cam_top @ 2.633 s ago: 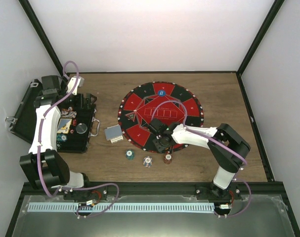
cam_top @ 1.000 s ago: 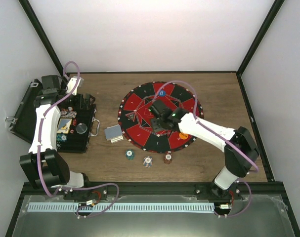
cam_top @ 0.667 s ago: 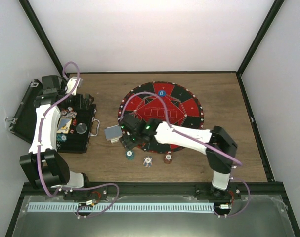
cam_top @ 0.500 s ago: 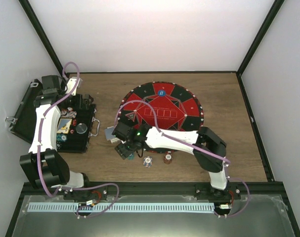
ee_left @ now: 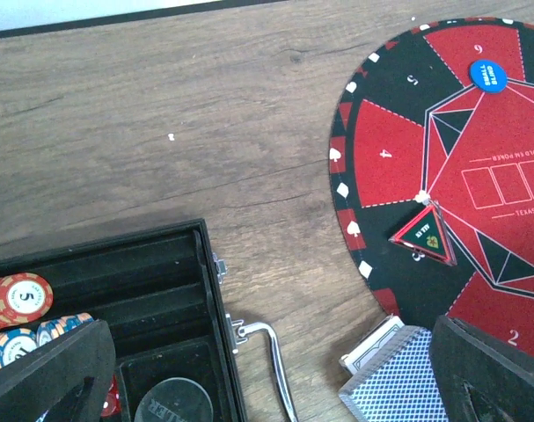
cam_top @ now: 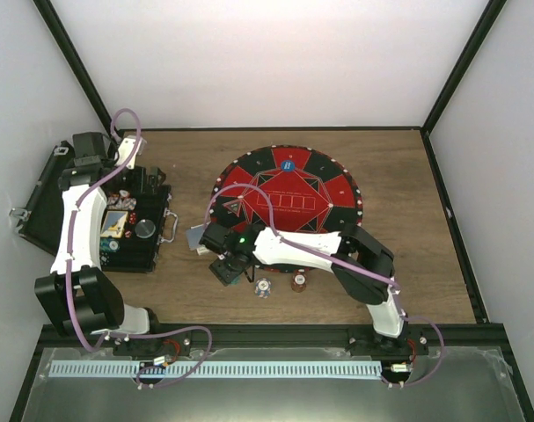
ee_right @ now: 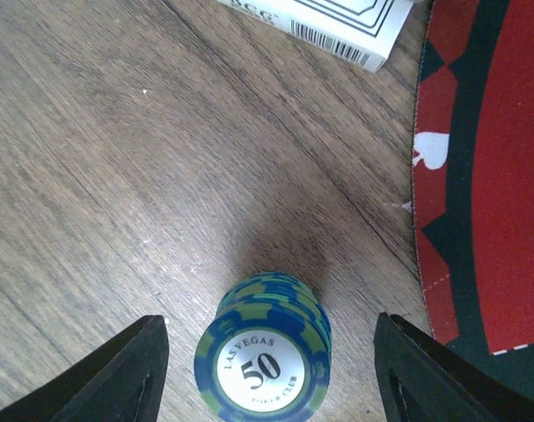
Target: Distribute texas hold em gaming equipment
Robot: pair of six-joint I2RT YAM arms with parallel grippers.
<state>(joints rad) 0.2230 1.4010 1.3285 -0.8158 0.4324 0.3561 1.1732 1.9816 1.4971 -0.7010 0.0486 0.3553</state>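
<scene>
**Right end effector.** My right gripper (cam_top: 226, 268) sits at centre-left of the overhead view, low over the wood just off the lower-left rim of the round mat (cam_top: 341, 189). In the wrist view its jaws are released. One finger (ee_right: 108, 374) stands at the lower left and the other at the lower right, each clear of the blue chip stack (ee_right: 265, 350) marked 50 between them. Nothing is held. I judge the straddle deliberate, as it lines the stack up for a side pinch.

**Left end effector.** My left gripper (cam_top: 150, 182) hangs over the black case (cam_top: 130, 233) at the left, jaws spread wide and empty. This probably keeps it out of the right arm's reach.

**Task items.**
- The blue stack stands upright on bare wood, near the mat edge but apart from it.
- A pale chip stack (cam_top: 263, 287) and a brown chip stack (cam_top: 298, 282) continue the row rightward, seemingly staged for dealing out.
- The card deck (ee_left: 400, 385) lies beside the mat.
- The blue button (cam_top: 288, 164) is already on the mat's upper sector.
- More chips (ee_left: 20, 301) remain in the case.

**Risk.** Closing off-centre may topple the stack.
</scene>
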